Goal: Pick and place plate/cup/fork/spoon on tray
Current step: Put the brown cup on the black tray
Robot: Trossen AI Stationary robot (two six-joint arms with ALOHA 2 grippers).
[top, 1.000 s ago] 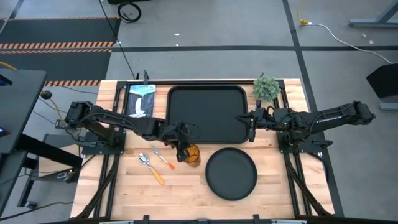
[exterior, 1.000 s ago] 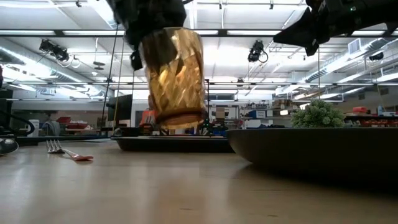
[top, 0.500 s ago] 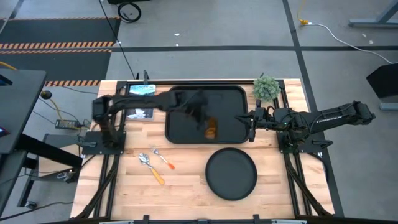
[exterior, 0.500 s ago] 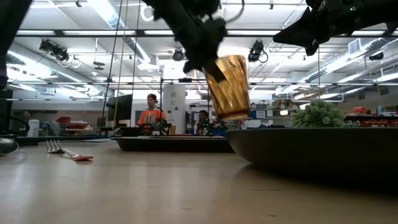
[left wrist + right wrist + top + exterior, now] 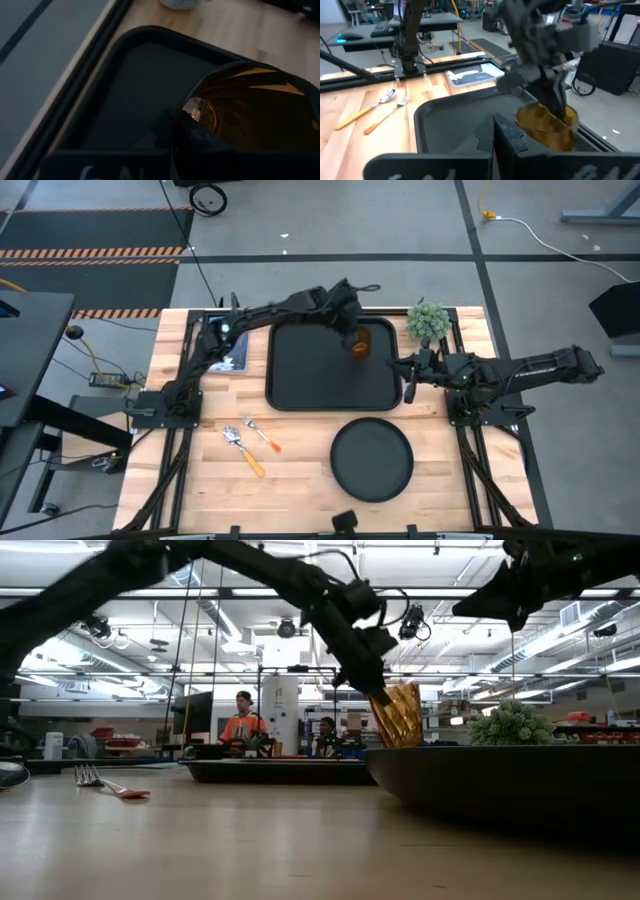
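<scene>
One cup (image 5: 360,346), amber textured glass, held tilted in the left gripper (image 5: 348,330), whose fingers are clamped on it, over the upper right corner of the tray (image 5: 300,375), right of frame centre in the high view. In the low view the cup (image 5: 400,715) shows at centre right, leaning, with the left gripper (image 5: 372,665) coming down onto it from the upper left; whether its base touches the tray floor cannot be told. The left wrist view shows the cup (image 5: 250,115) close up, over the tray's rounded corner (image 5: 135,40).

One tray, black, rectangular, raised rim, at the upper middle of the table (image 5: 300,490) in the high view; nothing else lies in it.

One plate (image 5: 372,460), round, matte black, on the wood below and right of the tray, apart from it. In the low view its rim (image 5: 500,775) fills the right foreground.

One fork (image 5: 260,435) and one spoon (image 5: 243,452), orange handles, lying side by side on the wood at the lower left of the tray, well apart from the plate. In the right wrist view the spoon (image 5: 365,107) and fork (image 5: 387,114) show at the left.

One right gripper (image 5: 408,380), at the tray's right edge, holding nothing; its fingers are together.

One small green plant (image 5: 428,320), at the tray's upper right corner, just beside the cup.

One printed packet (image 5: 226,340), left of the tray.

Two persons (image 5: 243,725) in the room behind, low view.
</scene>
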